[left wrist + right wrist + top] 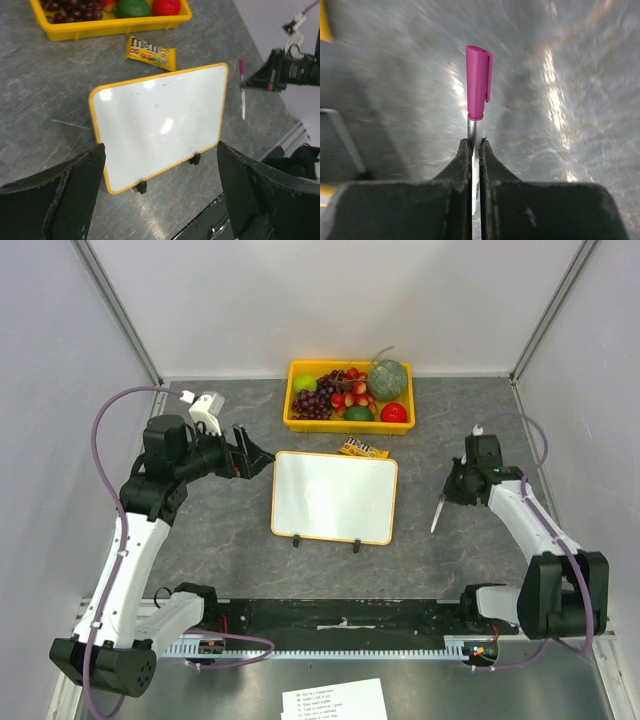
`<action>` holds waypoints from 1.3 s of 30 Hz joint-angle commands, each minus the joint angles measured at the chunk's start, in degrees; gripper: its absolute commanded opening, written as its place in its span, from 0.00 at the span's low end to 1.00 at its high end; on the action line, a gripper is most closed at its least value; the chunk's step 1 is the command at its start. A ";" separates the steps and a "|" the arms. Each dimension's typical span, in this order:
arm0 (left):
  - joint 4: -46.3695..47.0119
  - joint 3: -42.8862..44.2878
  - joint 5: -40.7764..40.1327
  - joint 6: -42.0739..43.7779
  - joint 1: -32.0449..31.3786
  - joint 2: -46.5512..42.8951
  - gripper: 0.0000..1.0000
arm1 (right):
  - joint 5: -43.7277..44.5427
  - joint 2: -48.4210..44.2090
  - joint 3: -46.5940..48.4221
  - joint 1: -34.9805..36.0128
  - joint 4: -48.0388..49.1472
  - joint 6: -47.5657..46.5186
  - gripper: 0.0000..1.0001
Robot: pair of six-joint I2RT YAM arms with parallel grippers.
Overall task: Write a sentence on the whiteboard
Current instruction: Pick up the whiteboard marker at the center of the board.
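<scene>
The left pincer (262, 454) stands spread wide on its bent arm, while the right pincer (475, 142) pinches the marker (479, 82).

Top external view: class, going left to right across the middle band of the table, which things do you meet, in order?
left pincer → whiteboard → marker

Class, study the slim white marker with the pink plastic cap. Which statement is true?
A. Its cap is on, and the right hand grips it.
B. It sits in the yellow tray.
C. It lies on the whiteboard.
A: the right hand is shut on the slim white marker, pink cap on.
</scene>
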 commanded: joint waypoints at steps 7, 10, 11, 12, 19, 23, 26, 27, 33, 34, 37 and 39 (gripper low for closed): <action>15.70 1.86 12.11 -9.31 -7.47 5.72 0.94 | -12.85 -15.16 11.88 -0.09 14.08 6.90 0.00; 20.80 4.05 11.06 -11.69 -15.02 10.37 0.93 | -17.77 -17.81 10.55 0.00 20.51 12.18 0.00; 22.04 5.19 10.54 -12.13 -17.22 12.65 0.93 | -18.84 -18.51 10.20 0.00 22.45 14.02 0.00; 23.53 6.33 10.18 -12.57 -19.59 15.02 0.93 | -19.81 -19.12 9.24 0.00 24.64 16.74 0.00; 31.10 17.31 11.67 -15.56 -29.19 32.51 0.88 | -21.66 -23.26 4.40 0.00 35.91 25.81 0.00; 32.59 22.94 12.73 -15.91 -32.09 38.85 0.87 | -21.84 -23.96 4.92 0.00 35.65 25.99 0.00; 32.68 25.93 12.73 -16.26 -33.76 42.55 0.84 | -21.84 -24.23 4.75 0.09 35.74 26.43 0.00; 33.03 26.46 12.99 -16.44 -34.03 43.60 0.82 | -22.10 -24.14 4.66 0.00 35.74 26.69 0.00; 37.08 27.87 14.04 -17.41 -35.70 46.07 0.70 | -22.72 -24.14 4.31 0.00 35.74 26.87 0.00; 37.08 28.31 14.39 -17.41 -35.79 46.68 0.65 | -22.80 -24.14 4.31 0.00 35.74 26.96 0.00; 37.08 28.67 14.75 -17.76 -36.05 47.39 0.28 | -22.80 -23.96 4.57 0.09 35.74 27.40 0.00; 36.55 28.31 14.23 -17.32 -36.14 47.13 0.02 | -22.80 -23.79 4.84 0.18 35.74 27.66 0.00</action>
